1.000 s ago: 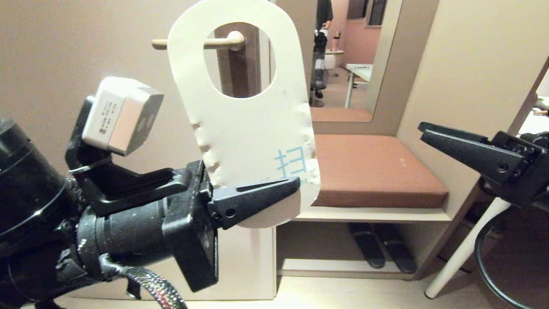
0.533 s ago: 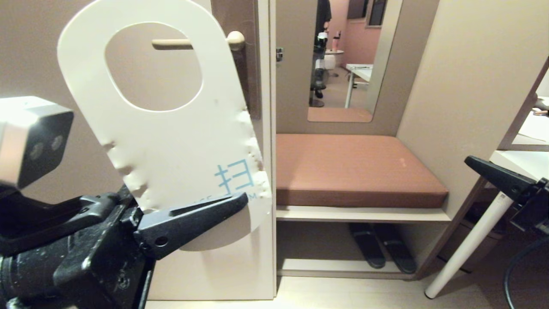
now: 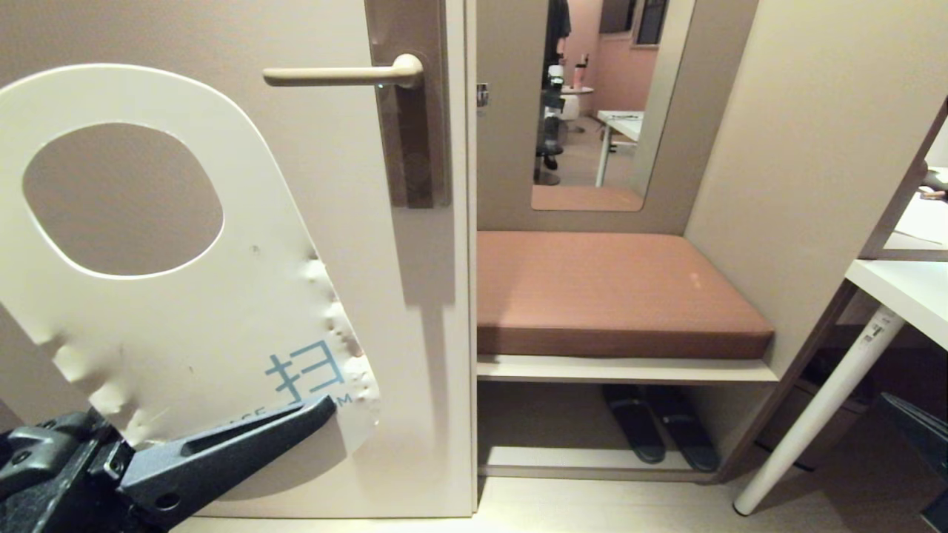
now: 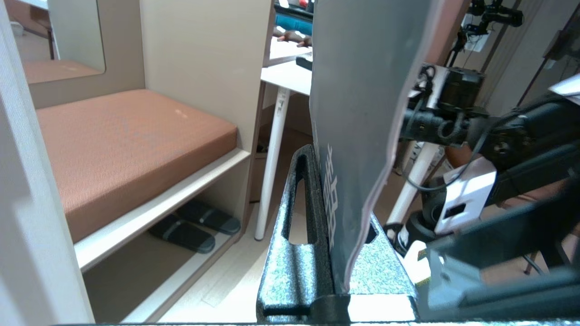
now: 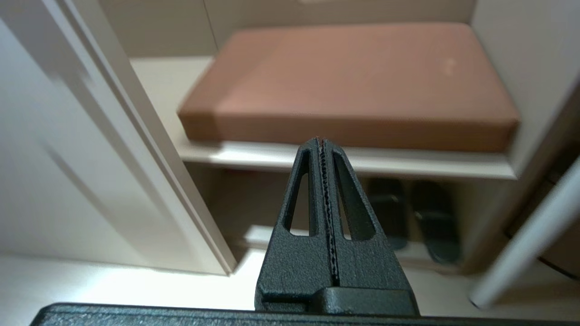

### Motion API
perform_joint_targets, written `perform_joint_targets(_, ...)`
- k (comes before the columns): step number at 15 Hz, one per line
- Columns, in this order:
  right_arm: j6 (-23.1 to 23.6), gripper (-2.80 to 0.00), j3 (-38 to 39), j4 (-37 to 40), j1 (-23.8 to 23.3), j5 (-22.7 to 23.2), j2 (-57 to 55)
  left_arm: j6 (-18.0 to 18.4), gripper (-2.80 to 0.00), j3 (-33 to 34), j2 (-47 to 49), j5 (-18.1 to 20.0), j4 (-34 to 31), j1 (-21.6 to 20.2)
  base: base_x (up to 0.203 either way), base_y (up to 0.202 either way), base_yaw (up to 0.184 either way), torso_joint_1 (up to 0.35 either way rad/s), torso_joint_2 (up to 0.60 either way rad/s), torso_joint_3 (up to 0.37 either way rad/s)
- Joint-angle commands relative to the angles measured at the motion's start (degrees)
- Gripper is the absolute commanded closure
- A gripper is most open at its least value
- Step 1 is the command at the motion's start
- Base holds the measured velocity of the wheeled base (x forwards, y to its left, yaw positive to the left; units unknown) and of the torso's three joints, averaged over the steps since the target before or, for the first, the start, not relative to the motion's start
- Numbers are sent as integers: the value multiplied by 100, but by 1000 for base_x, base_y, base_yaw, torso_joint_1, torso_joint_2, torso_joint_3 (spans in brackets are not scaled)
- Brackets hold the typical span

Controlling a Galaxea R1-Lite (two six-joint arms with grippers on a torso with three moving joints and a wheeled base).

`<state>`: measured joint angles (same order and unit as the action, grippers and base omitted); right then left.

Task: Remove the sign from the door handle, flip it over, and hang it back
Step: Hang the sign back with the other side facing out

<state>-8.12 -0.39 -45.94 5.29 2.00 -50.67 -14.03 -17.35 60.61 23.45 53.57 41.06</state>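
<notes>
The sign (image 3: 185,296) has swung down and left, clear of the door handle (image 3: 341,73), and the right gripper (image 5: 322,144) has withdrawn, beside the beige door and a brown cushioned bench (image 3: 615,292) over slippers (image 3: 659,429), with the left gripper (image 3: 296,418) fingers clamped on the sign's lower end, white face forward, and the right fingers pressed together, empty.

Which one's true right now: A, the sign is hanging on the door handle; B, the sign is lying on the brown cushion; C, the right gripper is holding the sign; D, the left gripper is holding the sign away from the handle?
D: the left gripper is clamped on the sign's lower end, and the door handle is bare.
</notes>
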Motion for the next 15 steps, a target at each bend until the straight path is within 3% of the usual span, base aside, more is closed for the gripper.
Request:
perform_joint_targets(1, 78, 0, 33, 641, 6, -28, 946, -4, 0, 192, -242, 10, 31, -1, 0, 0, 0, 0, 0, 0)
perform_joint_targets(3, 403, 0, 38, 1843, 7, -487, 1537, -4, 0, 298, -319, 10, 31, -1, 0, 0, 0, 0, 0, 0)
perform_joint_targets(7, 595, 0, 39, 2732, -78, -1170, 2227, -4, 0, 483, -473, 10, 31, -1, 0, 0, 0, 0, 0, 0)
perform_joint_targets(10, 627, 0, 39, 3008, -129, -1209, 2515, -4, 0, 575, -585, 3, -3, -9, 0, 0, 0, 0, 0, 0)
perform_joint_targets(15, 651, 0, 39, 3308, -852, -916, 2713, -4, 0, 566, -898, -94, -522, -10, 0, 0, 0, 0, 0, 0)
